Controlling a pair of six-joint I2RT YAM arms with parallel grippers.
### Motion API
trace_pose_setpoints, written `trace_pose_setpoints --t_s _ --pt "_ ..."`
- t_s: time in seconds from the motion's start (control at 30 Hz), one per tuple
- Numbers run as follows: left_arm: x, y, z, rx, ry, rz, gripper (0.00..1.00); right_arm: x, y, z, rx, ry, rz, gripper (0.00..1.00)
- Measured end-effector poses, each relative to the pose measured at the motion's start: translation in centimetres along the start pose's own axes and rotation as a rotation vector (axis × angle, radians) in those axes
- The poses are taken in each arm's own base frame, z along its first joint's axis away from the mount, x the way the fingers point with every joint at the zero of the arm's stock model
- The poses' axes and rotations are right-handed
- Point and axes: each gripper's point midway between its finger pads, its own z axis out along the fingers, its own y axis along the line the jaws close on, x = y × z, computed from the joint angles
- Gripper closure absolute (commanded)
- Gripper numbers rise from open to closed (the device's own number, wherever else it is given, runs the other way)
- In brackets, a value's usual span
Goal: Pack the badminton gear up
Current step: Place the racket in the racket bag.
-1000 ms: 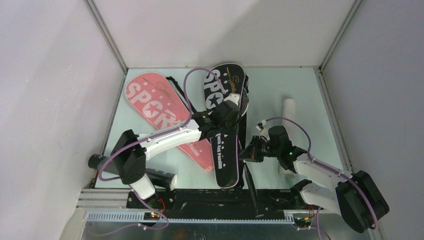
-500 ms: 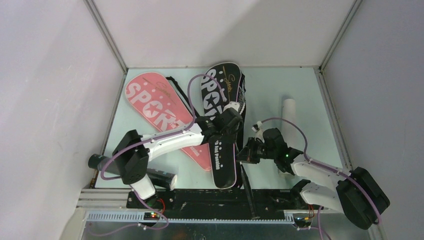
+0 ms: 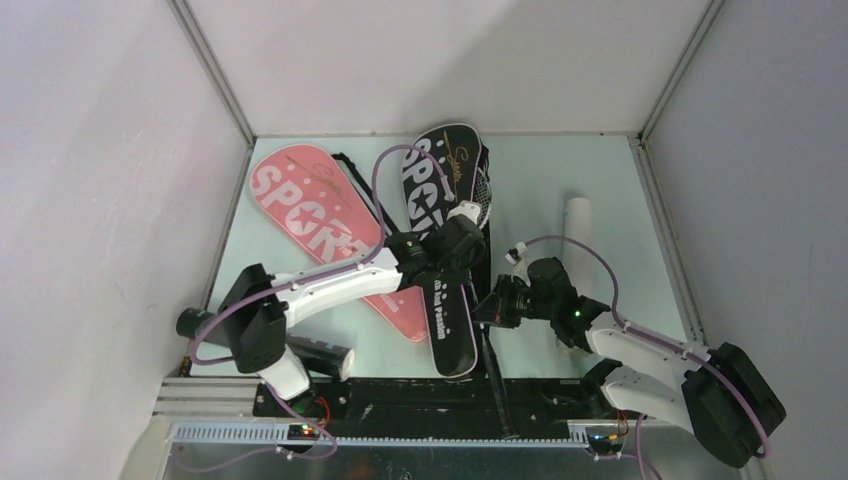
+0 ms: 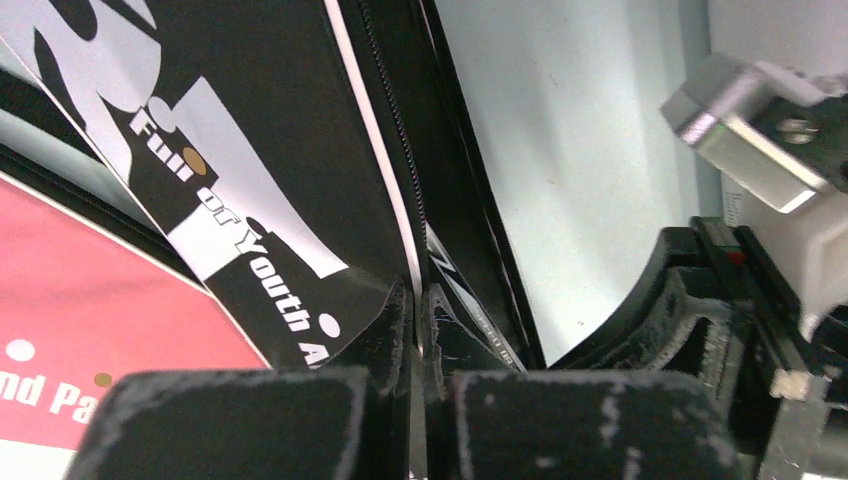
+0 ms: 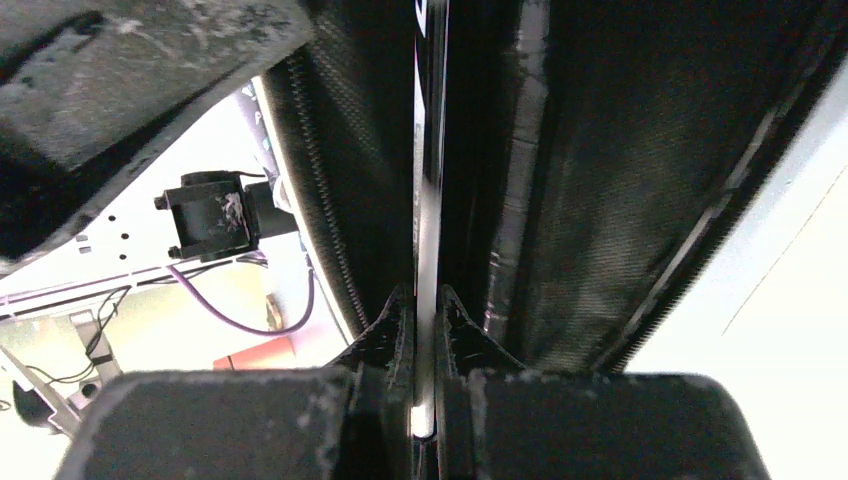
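The black "SPORT" cover lies lengthwise in the middle of the table, beside the pink cover. My left gripper is shut on the black cover's white-piped right edge, jaws pressed together. A racket's thin shaft runs along that edge. Its strung head pokes out near the cover's top and its handle reaches the near edge. My right gripper is shut on the shaft, which sits between its fingertips. No shuttlecocks show.
A white shuttle tube lies at the right, partly behind the right arm. A black tube rests at the near left corner. White walls enclose the table. The pink cover lies just left of the left gripper.
My left gripper opened, shifted slightly toward me along the black cover's edge, then shut on it. The black cover swung a little left. The right gripper kept its hold and edged left.
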Motion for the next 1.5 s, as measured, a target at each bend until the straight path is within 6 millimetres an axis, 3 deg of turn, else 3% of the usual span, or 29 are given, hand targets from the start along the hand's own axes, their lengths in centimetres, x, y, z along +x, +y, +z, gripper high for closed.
trace_pose_setpoints --t_s 0.27,0.53,0.87,1.3,1.5 --pt "-0.5 -1.9 -1.0 0.074 -0.039 0.067 1.0 1.3 -0.1 -0.7 0.009 0.053 0.039 1.0" --pt "-0.3 -2.5 -1.9 0.128 -0.079 0.088 1.0 0.5 -0.1 -2.2 0.012 0.018 0.071 1.0" --pt "0.3 -4.0 -3.4 0.276 -0.11 0.047 1.0 -3.3 -1.4 -1.5 0.026 -0.099 0.073 1.0" --pt "1.2 -7.0 -3.7 0.453 -0.078 -0.061 1.0 -6.8 -1.6 0.8 0.017 -0.17 0.055 1.0" --pt "2.2 -7.3 -3.3 0.497 -0.061 -0.145 1.0 -8.9 -2.0 1.8 0.028 -0.259 0.033 1.0"
